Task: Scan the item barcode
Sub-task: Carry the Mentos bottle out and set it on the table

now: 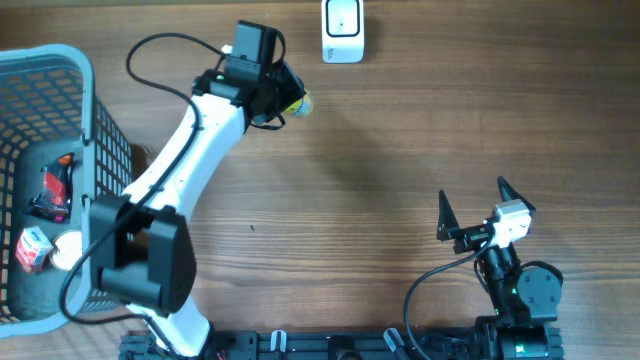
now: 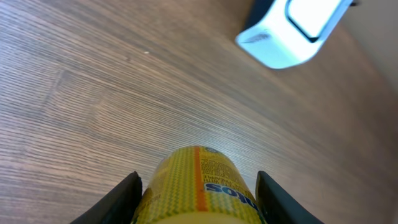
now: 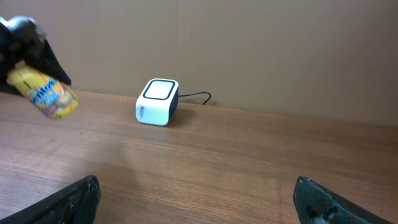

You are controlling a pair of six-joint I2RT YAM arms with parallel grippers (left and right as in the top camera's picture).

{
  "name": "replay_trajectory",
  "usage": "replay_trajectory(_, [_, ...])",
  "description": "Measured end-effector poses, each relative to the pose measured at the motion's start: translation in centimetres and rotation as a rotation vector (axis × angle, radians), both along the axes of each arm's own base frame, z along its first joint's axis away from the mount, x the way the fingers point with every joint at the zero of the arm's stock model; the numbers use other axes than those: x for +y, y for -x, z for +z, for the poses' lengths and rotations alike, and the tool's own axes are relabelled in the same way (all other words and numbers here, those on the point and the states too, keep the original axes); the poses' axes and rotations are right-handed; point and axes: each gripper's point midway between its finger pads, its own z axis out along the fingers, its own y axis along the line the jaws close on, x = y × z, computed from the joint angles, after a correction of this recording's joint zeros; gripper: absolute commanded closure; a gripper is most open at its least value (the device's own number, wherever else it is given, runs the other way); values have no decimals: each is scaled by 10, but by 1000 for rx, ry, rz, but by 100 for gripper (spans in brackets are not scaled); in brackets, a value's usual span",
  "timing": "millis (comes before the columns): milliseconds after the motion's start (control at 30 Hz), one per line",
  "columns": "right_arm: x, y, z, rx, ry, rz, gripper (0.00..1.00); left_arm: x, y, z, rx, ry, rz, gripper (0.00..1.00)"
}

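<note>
Yellow canister [image 1: 296,103] is up off the table [image 1: 350,200], clamped in the left gripper [image 1: 278,98], whose fingers stand partway open with the round body pinched between them. From the left wrist you see a finger either side and the canister poking forward out of the grip.

Now the relation that matters: the white scanner [image 1: 343,30] sits ahead of the canister and off to one side, near but clearly apart, its glass window on the upper face. From the right wrist view the canister hangs tilted, its long axis slanting down toward the scanner. The left arm is much the nearer. The right gripper [image 1: 472,192] idles well away at the near edge, jaws spread wide, holding nothing.

As for looks, there's a yellow patterned wrap, an orange stripe running lengthwise and blue lettering. No barcode shows in any view, so it's probably on a hidden side, though I can't say which. My read is that the next move is a release of the canister.
</note>
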Motion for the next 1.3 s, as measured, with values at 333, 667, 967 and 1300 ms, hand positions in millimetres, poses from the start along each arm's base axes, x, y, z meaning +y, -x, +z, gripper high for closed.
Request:
replay_trajectory(333, [0, 0, 0, 0, 0, 0, 0, -14, 11, -94, 133, -211, -12, 46])
replay_trajectory(667, [0, 0, 0, 0, 0, 0, 0, -12, 8, -93, 121, -223, 0, 9])
replay_trajectory(967, [0, 0, 0, 0, 0, 0, 0, -8, 16, 19, -74, -177, -41, 0])
replay_trajectory(1300, [0, 0, 0, 1, 0, 0, 0, 255, 237, 359, -761, -448, 695, 0])
